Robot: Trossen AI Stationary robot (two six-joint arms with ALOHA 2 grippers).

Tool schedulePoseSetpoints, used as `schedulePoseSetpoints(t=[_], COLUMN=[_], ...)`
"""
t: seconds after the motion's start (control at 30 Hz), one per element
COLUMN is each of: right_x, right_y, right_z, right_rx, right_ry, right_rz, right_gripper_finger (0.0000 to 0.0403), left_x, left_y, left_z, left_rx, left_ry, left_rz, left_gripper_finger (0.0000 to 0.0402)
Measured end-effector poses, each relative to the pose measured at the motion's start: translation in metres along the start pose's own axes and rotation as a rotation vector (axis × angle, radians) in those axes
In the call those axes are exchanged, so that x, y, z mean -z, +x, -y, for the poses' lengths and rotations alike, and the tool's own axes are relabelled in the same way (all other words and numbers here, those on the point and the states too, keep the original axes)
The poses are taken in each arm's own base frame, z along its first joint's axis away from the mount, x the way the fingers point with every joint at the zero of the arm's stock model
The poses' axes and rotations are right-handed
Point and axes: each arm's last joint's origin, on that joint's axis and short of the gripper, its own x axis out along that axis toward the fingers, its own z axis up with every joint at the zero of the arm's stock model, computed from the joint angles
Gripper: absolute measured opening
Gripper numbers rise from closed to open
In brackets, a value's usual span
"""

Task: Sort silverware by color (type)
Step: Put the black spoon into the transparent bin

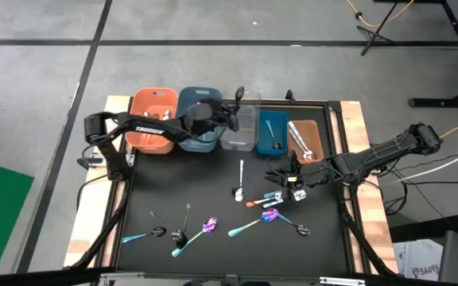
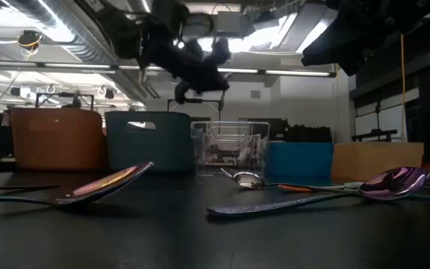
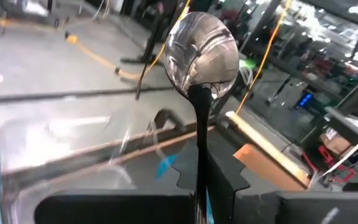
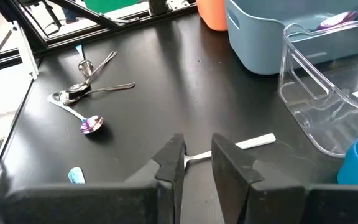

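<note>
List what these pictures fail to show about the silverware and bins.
- Low view: the orange bin contents, hidden by its own wall.
- Left wrist view: the spoon handle's lower end, behind the left gripper.
- High view: utensils beneath the right gripper, partly covered by it.

tabletop (image 1: pixel 213 191): black mat, wooden edge strips on both sides
bins: row of five along the far edge, touching or nearly so: orange bin (image 1: pixel 151 119), grey-blue bin (image 1: pixel 198 119), clear bin (image 1: pixel 240 123), blue bin (image 1: pixel 272 131), brown bin (image 1: pixel 306 140)
mat centre: white-handled spoon (image 1: pixel 240 179) lying alone, bowl toward the near side
near-left: teal-handled spoon (image 1: pixel 141 235), two dark slim utensils (image 1: pixel 186 222) crossing beside it, purple-bowled spoon (image 1: pixel 199 234)
near-right: second purple-bowled spoon (image 1: pixel 254 222) with teal handle, silver spoon (image 1: pixel 296 228) just beside it, blue- and orange-handled pieces (image 1: pixel 270 199) close together
</note>
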Motion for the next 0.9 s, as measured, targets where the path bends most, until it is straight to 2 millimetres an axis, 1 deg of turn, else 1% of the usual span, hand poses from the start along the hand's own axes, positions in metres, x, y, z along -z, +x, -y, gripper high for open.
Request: schedulePoseSetpoints(t=[0.17, 0.4, 0.73, 0.9], right_x=[0.0, 0.0, 0.0, 0.0], right_y=[0.0, 0.0, 0.0, 0.0], right_z=[0.0, 0.0, 0.0, 0.0], right_rx=[0.0, 0.0, 0.0, 0.0], right_ry=[0.0, 0.0, 0.0, 0.0], right_rz=[0.0, 0.0, 0.0, 0.0], right_gripper_finger=[0.0072, 0.0072, 0.0072, 0.0072], left_x=[0.019, 0.03, 0.035, 0.042], left_y=[0.018, 0.031, 0.031, 0.029], left_z=[-0.022, -0.042, -0.049, -0.053], left_rx=[-0.047, -0.092, -0.129, -0.17], left_ry=[-0.04, -0.045, -0.02, 0.004], left_rz=[-0.058, -0.095, -0.143, -0.208], left_gripper_finger=[0.0009, 0.001, 0.001, 0.001])
